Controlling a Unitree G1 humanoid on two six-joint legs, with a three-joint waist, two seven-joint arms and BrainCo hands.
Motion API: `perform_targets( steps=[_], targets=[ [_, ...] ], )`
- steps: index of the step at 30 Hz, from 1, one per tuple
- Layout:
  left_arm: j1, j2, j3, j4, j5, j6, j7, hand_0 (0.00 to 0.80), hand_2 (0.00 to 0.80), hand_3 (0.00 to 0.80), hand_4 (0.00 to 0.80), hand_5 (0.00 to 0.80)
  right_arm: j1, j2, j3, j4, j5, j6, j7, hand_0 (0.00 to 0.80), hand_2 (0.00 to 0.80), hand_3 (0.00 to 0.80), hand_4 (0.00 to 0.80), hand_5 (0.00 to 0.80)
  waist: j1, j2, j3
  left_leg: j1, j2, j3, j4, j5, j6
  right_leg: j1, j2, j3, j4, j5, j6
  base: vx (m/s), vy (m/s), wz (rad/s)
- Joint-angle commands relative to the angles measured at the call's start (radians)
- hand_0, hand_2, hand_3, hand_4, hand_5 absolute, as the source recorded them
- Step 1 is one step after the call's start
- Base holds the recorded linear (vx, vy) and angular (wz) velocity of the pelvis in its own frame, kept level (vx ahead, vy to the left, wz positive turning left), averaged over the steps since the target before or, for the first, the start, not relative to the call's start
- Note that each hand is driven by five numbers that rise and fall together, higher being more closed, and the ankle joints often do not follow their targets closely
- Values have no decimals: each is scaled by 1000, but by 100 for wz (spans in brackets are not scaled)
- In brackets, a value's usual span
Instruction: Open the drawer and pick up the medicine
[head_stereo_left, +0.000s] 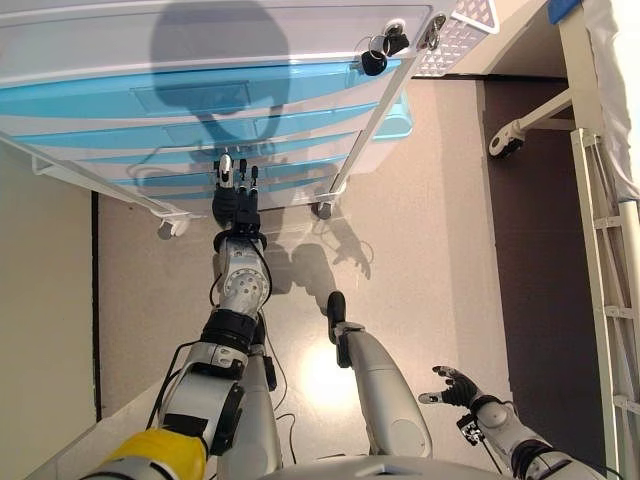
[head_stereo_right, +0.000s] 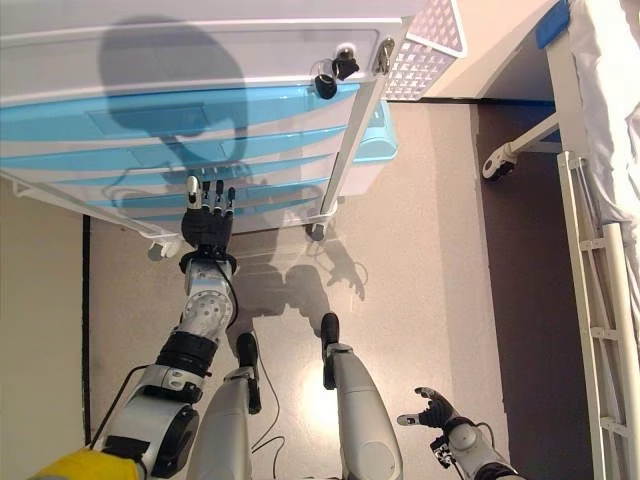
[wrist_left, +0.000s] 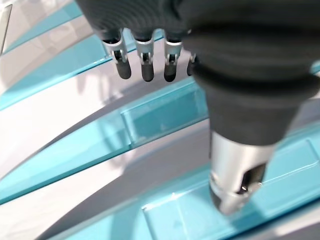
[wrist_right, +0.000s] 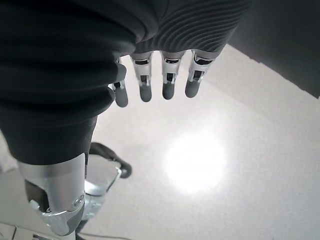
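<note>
Left hand: the left hand (head_stereo_left: 236, 205) was stretched far out in front of the robot, right up by the low blue drawers (head_stereo_left: 200, 150) of the drawer cabinet (head_stereo_left: 200, 40). Its fingers (wrist_left: 145, 62) were straight and held nothing.
Right hand: the right hand (head_stereo_left: 455, 388) hung low and near on the right, over the floor (head_stereo_left: 440, 200). Its fingers were loose and straight, and it was empty too.
Drawers: all the blue drawers looked pushed in. Each one ran long from left to right.
Handle: a see-through blue handle plate (wrist_left: 165, 116) sat on a drawer front, just past the left hand's fingertips. I could not tell if the fingers touched it.
Which way to go: the drawer front lay straight ahead of the left hand, a little farther out. The left hand was much nearer than the right, so it looked like the one to pull.
Medicine: none could be seen. It was likely shut inside a drawer.
Keys: a bunch of keys (head_stereo_left: 378, 52) hung at the cabinet's top right corner.
Job so far: the drawer was not yet open.
</note>
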Motion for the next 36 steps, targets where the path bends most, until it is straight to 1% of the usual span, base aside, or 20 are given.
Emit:
perform_targets(
  steps=[1,2,8,17,18,19,20,27,36],
  targets=[
    [-284,40,-88,-221,110,-63,-114,0,0,0,0,0,60,-90,54,-1,-15,23,3,0,0,0,0,0,-23,51,-59,-41,-49,8,116,-73,90,44,20,6,32,10,47,-5,14,4],
    [-294,35,-89,-216,108,-68,-105,0,0,0,0,0,60,-92,56,0,-18,25,2,0,0,0,0,0,-26,55,-55,-41,-52,11,130,-81,93,40,15,9,56,2,46,-2,8,3],
    [-319,27,-85,-211,95,-74,-90,0,0,0,0,0,55,-98,55,-2,-20,29,2,0,0,0,0,0,-29,61,-43,-56,-55,23,169,-97,96,17,5,13,99,-9,43,-22,18,2],
    [-345,11,-88,-220,96,-80,-70,0,0,0,0,0,50,-100,51,5,-23,31,-6,0,0,0,0,0,-32,70,-48,-86,-58,28,173,-95,99,-23,0,12,126,-14,43,0,0,0],
    [-347,11,-89,-222,99,-82,-68,85,85,85,85,85,49,-100,50,7,-23,31,-8,0,0,0,0,0,-32,71,-48,-87,-58,28,174,-95,99,-25,0,13,128,-14,43,-15,-1,3],
    [-347,11,-89,-222,99,-82,-68,267,267,267,267,267,49,-100,50,7,-23,31,-8,0,0,0,0,0,-32,71,-48,-87,-58,28,174,-95,99,-25,0,13,128,-14,43,-21,5,3],
    [-352,7,-94,-232,101,-84,-67,800,800,800,800,800,47,-102,51,7,-24,33,-11,0,0,0,0,0,-31,72,-45,-95,-57,29,183,-96,100,-34,0,15,135,-15,43,0,0,0],
    [-354,10,-89,-248,104,-85,-67,800,800,800,800,800,51,-101,51,10,-30,33,-12,0,0,0,0,0,-30,76,-38,-100,-58,32,196,-101,103,-41,-1,15,155,-19,42,0,0,0],
    [-327,0,-107,-299,99,-71,-86,800,800,800,800,800,43,-99,52,15,-35,35,-8,0,0,0,0,0,-29,78,-37,-111,-55,30,211,-104,104,-47,-1,14,167,-25,41,0,0,0]
  ],
)
